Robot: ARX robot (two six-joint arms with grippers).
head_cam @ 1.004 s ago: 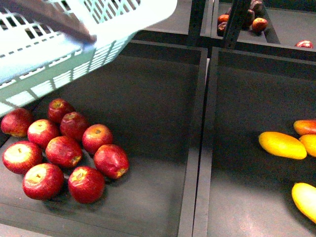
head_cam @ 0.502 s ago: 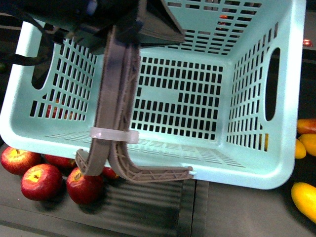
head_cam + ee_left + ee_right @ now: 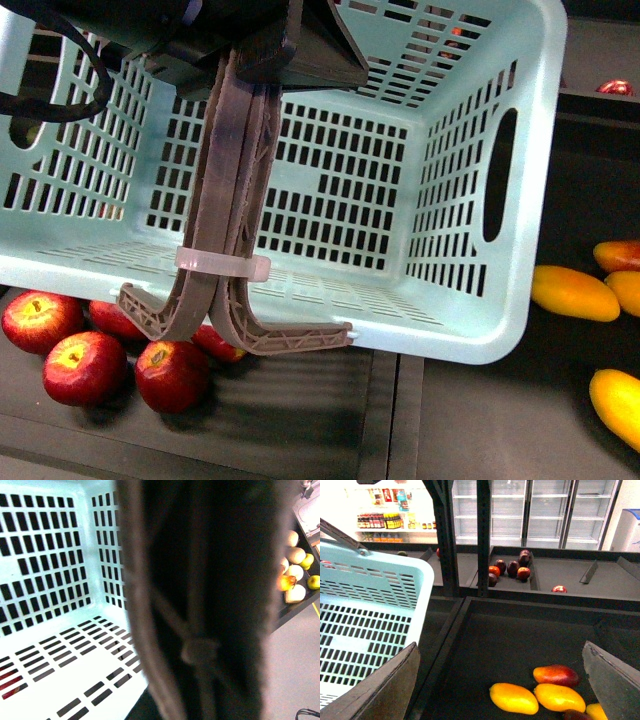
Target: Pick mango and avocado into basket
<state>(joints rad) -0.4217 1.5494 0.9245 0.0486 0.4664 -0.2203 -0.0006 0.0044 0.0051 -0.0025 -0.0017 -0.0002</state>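
The light teal basket [image 3: 330,200] hangs tilted and empty across most of the front view, above the bins. My left gripper [image 3: 255,55] is shut on its two brown-grey handles [image 3: 235,200], which are bound by a pale tie. In the left wrist view those handles [image 3: 200,605] are a dark blur beside the basket's slotted inside [image 3: 50,580]. Several mangoes lie to the right; the nearest mango [image 3: 573,292] is just beyond the basket's rim. My right gripper [image 3: 501,687] is open above the same mangoes [image 3: 513,698], well apart from them. The avocado is partly in view behind the basket.
Red apples [image 3: 85,365] lie in the left bin, partly under the basket. A dark divider [image 3: 395,420] separates the two bins. Dark red fruit [image 3: 512,569] sits on a back shelf behind black posts [image 3: 482,530]. Pale pears [image 3: 295,575] show beside the basket.
The basket swung from the upper left down in front of the camera, then shifted left, uncovering a mango on the right.
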